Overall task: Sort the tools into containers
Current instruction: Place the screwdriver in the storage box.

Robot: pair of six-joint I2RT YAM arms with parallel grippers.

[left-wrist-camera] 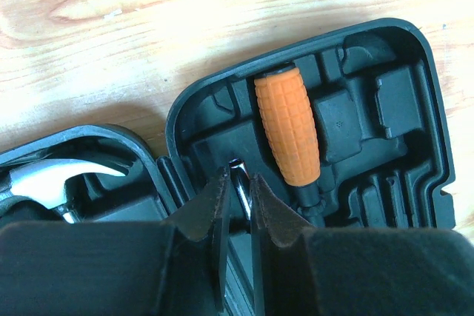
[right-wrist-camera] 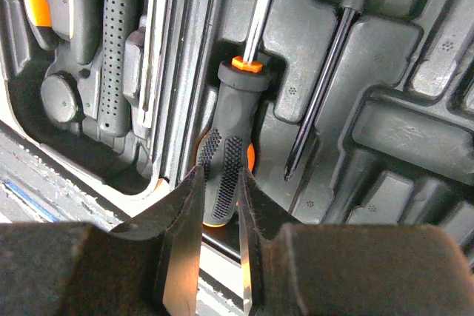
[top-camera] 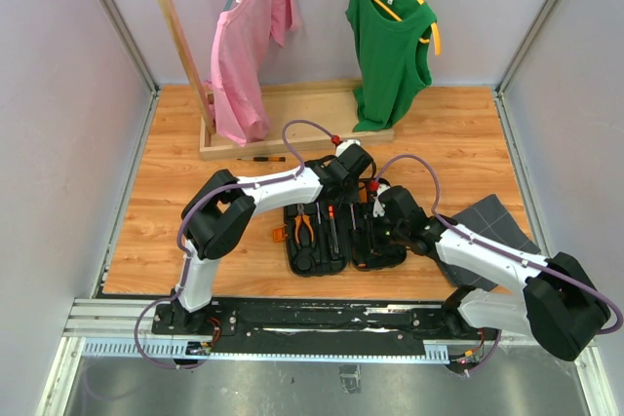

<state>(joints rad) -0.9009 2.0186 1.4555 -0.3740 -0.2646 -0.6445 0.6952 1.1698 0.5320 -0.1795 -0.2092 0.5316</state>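
Note:
The black tool case (top-camera: 341, 239) lies open on the wooden floor. Its left half holds orange-handled pliers (top-camera: 304, 228) and a hammer (left-wrist-camera: 44, 181). In the right half, an orange-handled screwdriver (left-wrist-camera: 289, 129) rests in a slot. My left gripper (left-wrist-camera: 238, 179) hangs over the case's far end, shut on a shiny metal shaft (left-wrist-camera: 241, 183) beside the hinge. My right gripper (right-wrist-camera: 221, 179) is shut on the black-and-orange handle of a screwdriver (right-wrist-camera: 231, 146) at the near end. Its shaft (right-wrist-camera: 259, 12) runs along the hinge, seemingly the same tool.
Another screwdriver (top-camera: 261, 159) lies on the floor by the wooden clothes rack (top-camera: 292, 138), where a pink shirt and a green top hang. A dark grey cloth lies right of the case. A thin Phillips shaft (right-wrist-camera: 318, 86) lies in a slot.

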